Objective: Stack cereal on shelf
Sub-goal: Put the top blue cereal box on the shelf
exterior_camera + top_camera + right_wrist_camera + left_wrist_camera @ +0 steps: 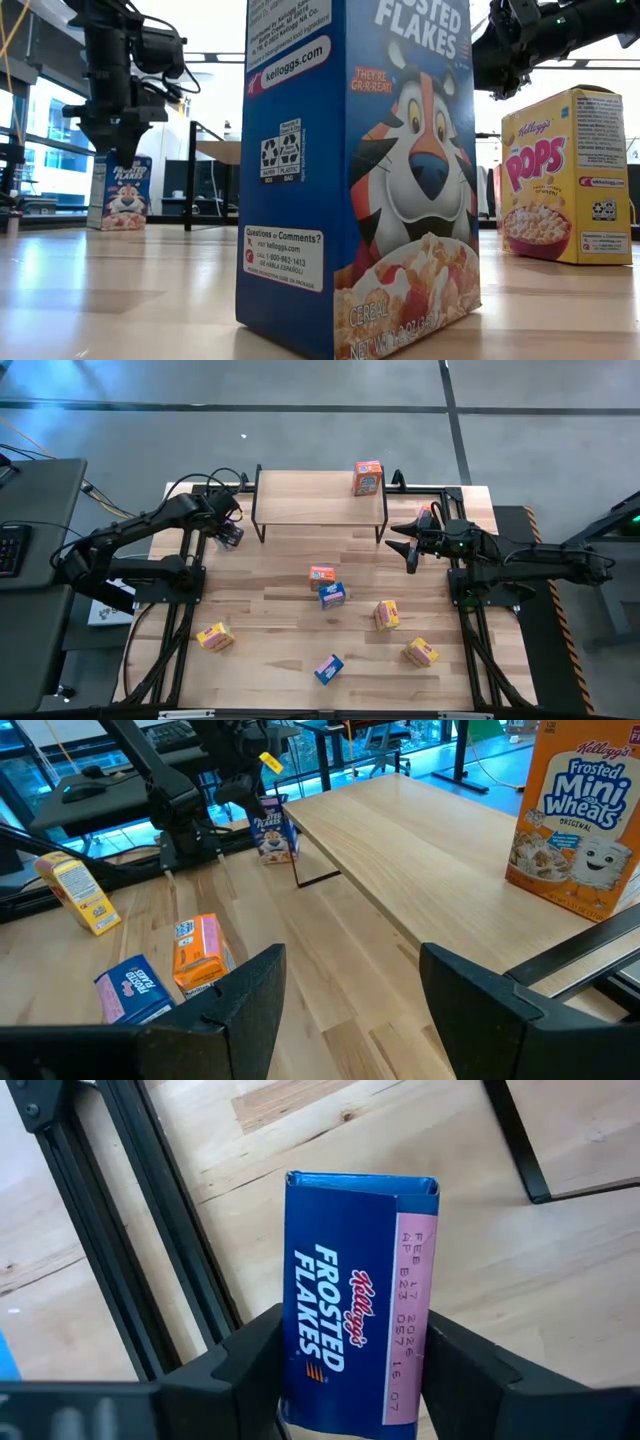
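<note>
Looming closest to the low camera, a tall blue cardboard Frosted Flakes cereal box with a tiger on its front (385, 170) stands upright on the light wooden counter (280, 610), and a yellow Pops cereal box (565, 175) stands upright farther back beside it.

Left tool (229, 537) sits at the counter's left rear, just off the left end of the low shelf of pale wood plank on thin black legs (310, 495). Its 2 dark fingers (245, 1370) bracket the sides of a second blue Frosted Flakes box with a pink date strip (358, 1295), which stands upright on the counter directly below this tool; the fingers look pressed against the box, though I cannot tell whether the grip is fully made.

Right tool (411, 543) hovers off the shelf's right end, fingers parted with nothing between them. Ahead of it, an orange Frosted Mini Wheats box (578, 815) stands upright on the shelf top near that right end.

Between the 2 tools, out toward the counter's front, lie the loose boxes: an orange box (321, 576) touching a blue box (332, 595) near the middle, 2 yellow boxes (386, 614) to the right tool's side, 1 yellow box (214, 637) to the left tool's side, and another blue box (328, 669) nearest the front edge.
</note>
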